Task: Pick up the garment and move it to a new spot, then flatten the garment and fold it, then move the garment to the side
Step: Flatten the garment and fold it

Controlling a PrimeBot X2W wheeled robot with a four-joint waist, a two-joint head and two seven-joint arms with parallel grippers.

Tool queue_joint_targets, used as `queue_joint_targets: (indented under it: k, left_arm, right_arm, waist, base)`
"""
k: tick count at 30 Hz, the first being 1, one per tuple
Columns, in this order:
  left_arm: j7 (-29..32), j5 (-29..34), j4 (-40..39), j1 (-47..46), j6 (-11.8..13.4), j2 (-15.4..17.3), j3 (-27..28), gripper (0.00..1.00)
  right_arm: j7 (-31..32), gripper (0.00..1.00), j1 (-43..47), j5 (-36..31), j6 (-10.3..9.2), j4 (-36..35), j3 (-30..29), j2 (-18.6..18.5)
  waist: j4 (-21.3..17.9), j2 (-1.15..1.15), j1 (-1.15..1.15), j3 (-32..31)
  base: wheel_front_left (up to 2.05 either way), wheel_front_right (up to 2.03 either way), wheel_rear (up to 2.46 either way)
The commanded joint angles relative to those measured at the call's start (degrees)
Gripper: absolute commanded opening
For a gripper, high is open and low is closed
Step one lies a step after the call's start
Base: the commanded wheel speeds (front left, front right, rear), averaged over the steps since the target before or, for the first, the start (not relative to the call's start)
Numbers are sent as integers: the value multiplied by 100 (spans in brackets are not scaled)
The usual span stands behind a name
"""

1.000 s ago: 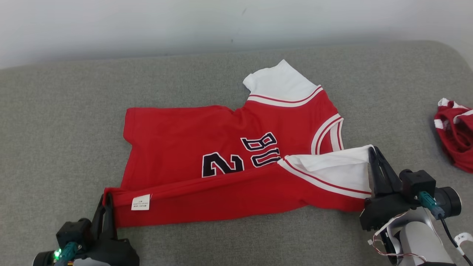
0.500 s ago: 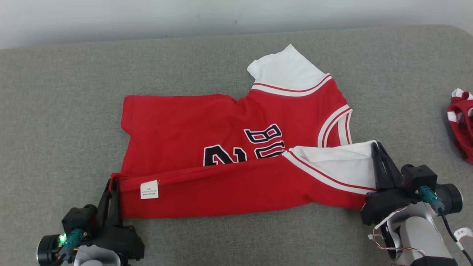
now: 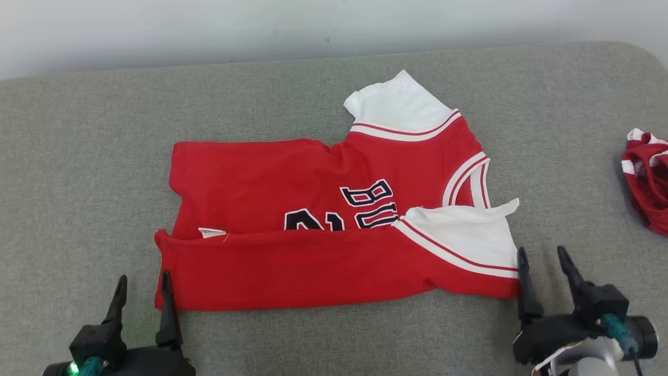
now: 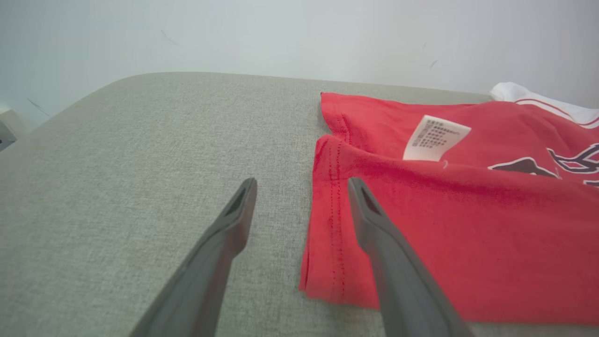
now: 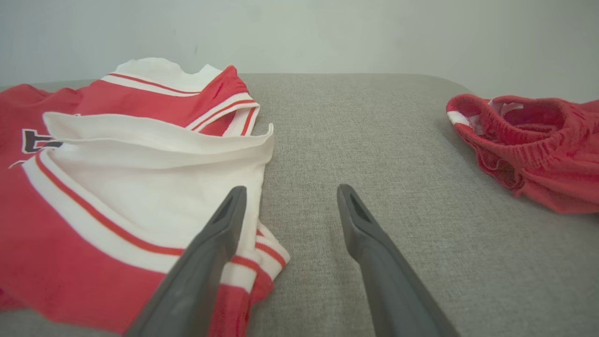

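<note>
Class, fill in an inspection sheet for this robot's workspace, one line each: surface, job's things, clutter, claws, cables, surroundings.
Surface: grey cushion, fabric-covered, with a rounded far right corner.
Job's things: red jersey lies flat, its near edge folded over part of the print; white label peeks out at the fold.
Clutter: crumpled red garment with white trim, off to the right, apart from the jersey.
Claws: left claw open at the jersey's near left corner; right claw open beside the white sleeve; both hold nothing.
Cables: teal plug and dark cable at the right wrist.
Surroundings: pale wall behind the cushion.
</note>
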Motion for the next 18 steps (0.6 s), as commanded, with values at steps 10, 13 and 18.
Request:
queue_joint_targets:
  k: [10, 13, 18]
  left_arm:
    - [-14, -97, 108, 149, 74, 5, -140, 100]
    - [-14, -107, 128, 95, 85, 5, -182, 100]
    - [-14, -101, 174, 98, 68, 4, -158, 100]
  right_arm:
    - [-25, 100, 319, 40, -17, 434, 167, 135]
    - [10, 100, 199, 4, -17, 978, 185, 157]
    - [31, 32, 83, 55, -17, 1461, 309, 166]
  waist:
    - [12, 0, 1, -29]
    - [45, 0, 1, -39]
    - [61, 0, 1, -87]
  base:
    - [0, 0, 0]
    - [0, 0, 0]
    - [0, 0, 0]
